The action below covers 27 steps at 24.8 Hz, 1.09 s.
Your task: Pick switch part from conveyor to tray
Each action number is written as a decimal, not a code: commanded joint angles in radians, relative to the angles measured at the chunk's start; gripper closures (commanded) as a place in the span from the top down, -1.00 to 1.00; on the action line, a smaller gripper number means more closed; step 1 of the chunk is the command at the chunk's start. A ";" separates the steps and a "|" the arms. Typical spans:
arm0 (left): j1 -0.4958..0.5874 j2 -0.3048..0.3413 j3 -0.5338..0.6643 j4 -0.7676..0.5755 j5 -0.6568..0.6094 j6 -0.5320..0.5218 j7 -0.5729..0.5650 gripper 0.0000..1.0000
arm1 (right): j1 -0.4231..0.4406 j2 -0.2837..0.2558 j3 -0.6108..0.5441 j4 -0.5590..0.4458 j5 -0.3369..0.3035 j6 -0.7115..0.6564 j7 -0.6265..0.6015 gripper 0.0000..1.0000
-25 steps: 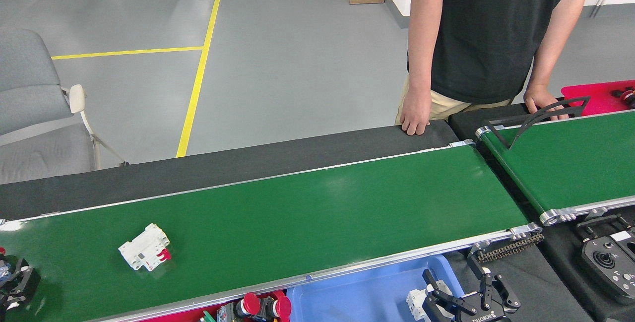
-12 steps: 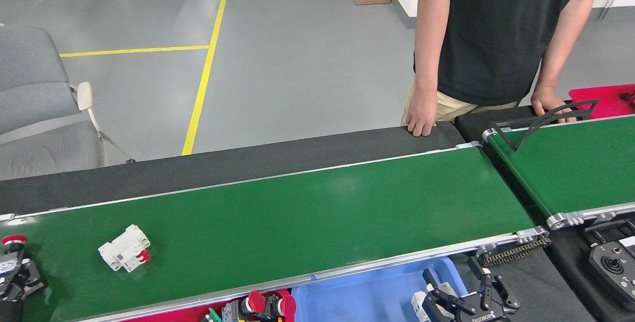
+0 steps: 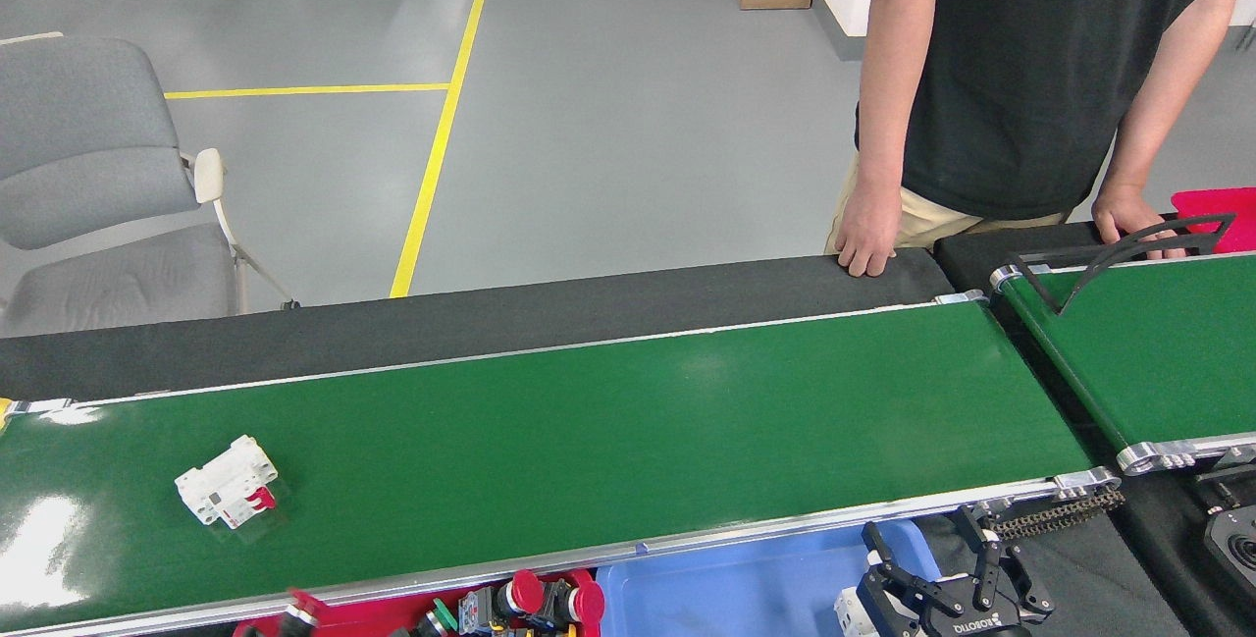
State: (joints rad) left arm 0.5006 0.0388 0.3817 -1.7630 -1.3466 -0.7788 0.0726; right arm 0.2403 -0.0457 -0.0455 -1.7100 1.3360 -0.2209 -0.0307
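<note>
The conveyor [image 3: 589, 421] runs across the head view, its glossy green belt bounded by silver edge rails. One switch part [image 3: 227, 481], white with a red toggle, lies on the belt near its left end, about midway between the rails, skewed to the belt's length. Nothing touches it.

The right claw [image 3: 947, 590] sits at the bottom edge, just past the near rail toward the belt's right end, over the right part of the blue tray [image 3: 726, 588]. Its black fingers are spread apart. A white part [image 3: 852, 611] lies in the right part of the tray; whether the fingers touch it cannot be told. The left claw is out of view.

A red tray [image 3: 412, 610] adjoins the blue one on the left, below the near rail, holding red-capped push buttons [image 3: 549, 602] and other small parts.

A second green belt [image 3: 1158, 352] with a black angled guide bar [image 3: 1119, 249] lies at the right. A person [image 3: 1040, 68] in a black shirt stands behind, one hand [image 3: 865, 239] resting on the dark strip behind the conveyor's far rail, the other [image 3: 1128, 220] at the guide bar. A grey chair [image 3: 98, 185] stands far left.
</note>
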 commanded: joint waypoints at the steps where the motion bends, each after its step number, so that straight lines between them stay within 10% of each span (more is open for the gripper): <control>1: -0.002 0.010 0.022 -0.013 0.000 -0.007 0.004 0.99 | -0.006 0.001 -0.004 -0.010 -0.003 0.002 -0.003 0.99; 4: -0.030 0.007 0.101 -0.013 -0.002 -0.007 0.004 0.99 | -0.003 -0.003 -0.004 -0.010 -0.001 0.000 -0.003 0.99; 10: -0.099 0.044 0.204 0.040 -0.080 0.461 0.006 0.99 | -0.007 0.001 -0.007 -0.010 -0.003 0.003 -0.003 0.99; 27: -0.467 0.176 0.161 0.352 -0.097 0.477 -0.228 0.99 | -0.006 -0.002 -0.083 -0.008 -0.003 0.000 -0.003 0.99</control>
State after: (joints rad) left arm 0.0529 0.1929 0.5416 -1.4213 -1.4417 -0.3052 -0.1508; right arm 0.2406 -0.0458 -0.1240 -1.7089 1.3360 -0.2157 -0.0304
